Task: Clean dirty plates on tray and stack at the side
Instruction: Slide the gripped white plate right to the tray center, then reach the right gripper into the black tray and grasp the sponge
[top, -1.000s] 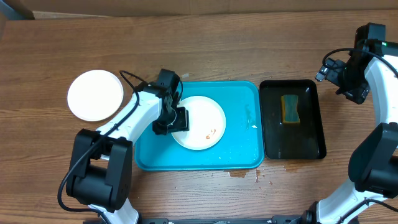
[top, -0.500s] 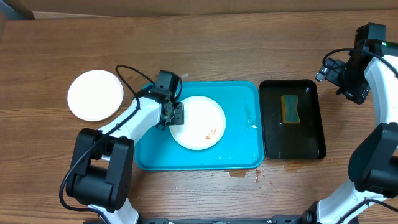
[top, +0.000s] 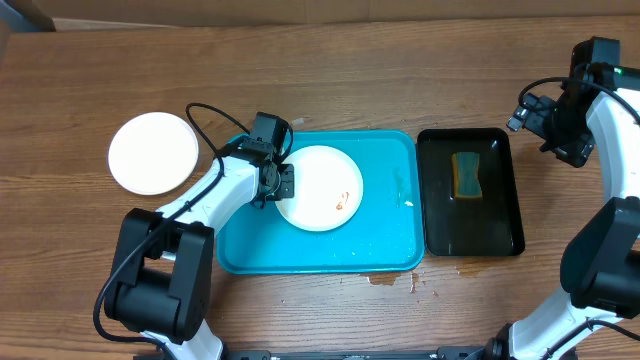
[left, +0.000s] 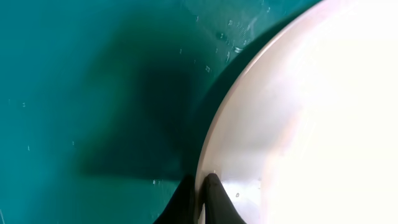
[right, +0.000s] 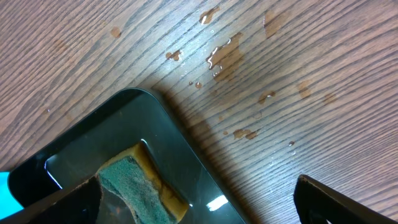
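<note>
Resting in the middle of the large turquoise rectangular plastic tray (top: 385, 245), the round white glossy plate (top: 320, 188) carries a small reddish-brown smear (top: 340, 207) right of its centre. The left gripper (top: 278, 185) sits at the plate's left edge. The wrist view shows its dark fingers (left: 214, 199) pinched narrowly on the rim, one on the plate's face and the other just outside it. A dark shadow lies on the tray beside the rim.

The tray is smooth, with rounded corners, a raised rim and scattered droplets. A second round white plate (top: 154, 152) lies on the wood-grain table (top: 330, 80), left of the tray and apart from it. A narrow black tray (top: 500, 235) sits just beside the turquoise one on its right and holds a rectangular green-and-yellow sponge (top: 466, 174). The right gripper (right: 196, 186) hangs over the black tray's corner, fingers spread wide and holding nothing. Water spots (right: 227, 53) mark the wood nearby.
</note>
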